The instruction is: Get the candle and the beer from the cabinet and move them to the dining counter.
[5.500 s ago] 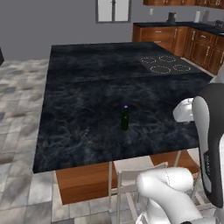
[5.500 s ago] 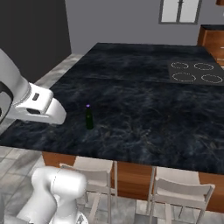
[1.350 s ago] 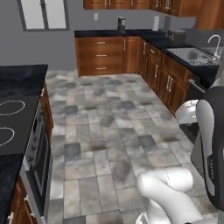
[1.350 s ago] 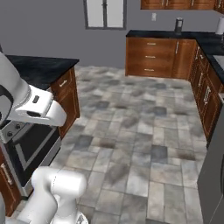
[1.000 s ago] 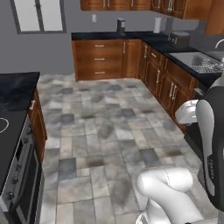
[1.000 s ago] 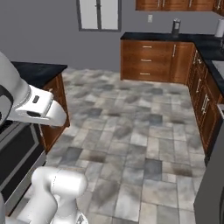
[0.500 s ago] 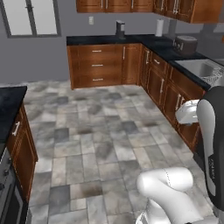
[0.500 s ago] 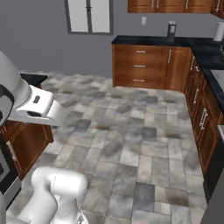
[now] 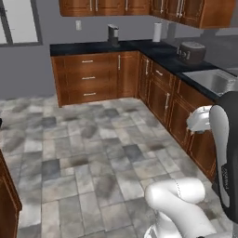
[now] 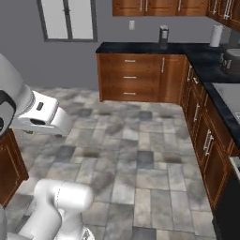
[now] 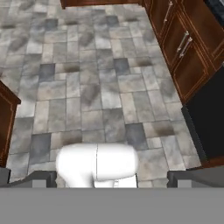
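The candle and the beer are out of view. Reddish-brown wall cabinet doors (image 9: 108, 6) (image 10: 154, 5) with silver bar handles run along the top of the far wall and look shut. At the left edge, only a wooden corner of the dining counter base (image 9: 5, 200) (image 10: 10, 159) (image 11: 4, 114) can be seen. My gripper (image 11: 114, 178) hangs over the tiled floor, its two dark fingertips (image 11: 40, 179) far apart, open and holding nothing.
A black counter on wooden base drawers (image 9: 88, 76) (image 10: 136, 75) spans the far wall. It carries a dark appliance (image 9: 113, 33) (image 10: 163, 33) and a paper towel roll (image 9: 157, 32). A toaster (image 9: 191, 51) and a steel sink (image 9: 211, 79) sit along the right. Grey tiled floor (image 9: 93, 153) lies between.
The whole picture has shifted as the base turned: the island and its cooktop have slid off to the left, and the far counter and wall cabinets now sit nearer. The gripper stays open.
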Motion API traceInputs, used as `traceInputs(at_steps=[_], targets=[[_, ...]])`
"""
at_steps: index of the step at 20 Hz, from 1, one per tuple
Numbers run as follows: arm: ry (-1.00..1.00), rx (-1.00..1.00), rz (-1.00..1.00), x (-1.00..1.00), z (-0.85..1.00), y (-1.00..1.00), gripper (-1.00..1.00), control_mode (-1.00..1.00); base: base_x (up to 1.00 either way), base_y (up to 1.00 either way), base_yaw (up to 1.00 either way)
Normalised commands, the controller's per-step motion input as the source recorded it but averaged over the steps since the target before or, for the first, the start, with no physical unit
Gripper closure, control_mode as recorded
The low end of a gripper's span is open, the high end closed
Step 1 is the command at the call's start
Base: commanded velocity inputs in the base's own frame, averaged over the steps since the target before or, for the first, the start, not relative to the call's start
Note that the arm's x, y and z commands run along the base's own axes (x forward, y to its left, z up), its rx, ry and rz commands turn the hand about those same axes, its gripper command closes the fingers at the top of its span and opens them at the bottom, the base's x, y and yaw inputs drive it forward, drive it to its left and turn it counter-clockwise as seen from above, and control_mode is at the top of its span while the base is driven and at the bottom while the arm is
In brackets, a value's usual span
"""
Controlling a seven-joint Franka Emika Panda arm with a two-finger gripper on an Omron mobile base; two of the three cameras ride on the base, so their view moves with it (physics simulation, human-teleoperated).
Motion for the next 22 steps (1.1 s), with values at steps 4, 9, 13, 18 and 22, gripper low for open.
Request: traceInputs(at_steps=[4,9,13,18,22], targets=[[0.00,0.00,0.00,0.00,0.00,0.00,-1.00,1.00,0.98,0.00,-0.40],[0.00,0.00,0.00,0.00,0.00,0.00,-1.00,1.00,0.68,0.00,-0.55],[0.00,0.00,0.00,0.00,0.00,0.00,-1.00,1.00,0.30,0.00,-0.73],[0.00,0.00,0.00,0.00,0.00,0.00,-1.00,1.00,0.28,0.00,-0.76],[0.00,0.00,0.00,0.00,0.00,0.00,-1.00,1.00,0.28,0.00,-0.76]])
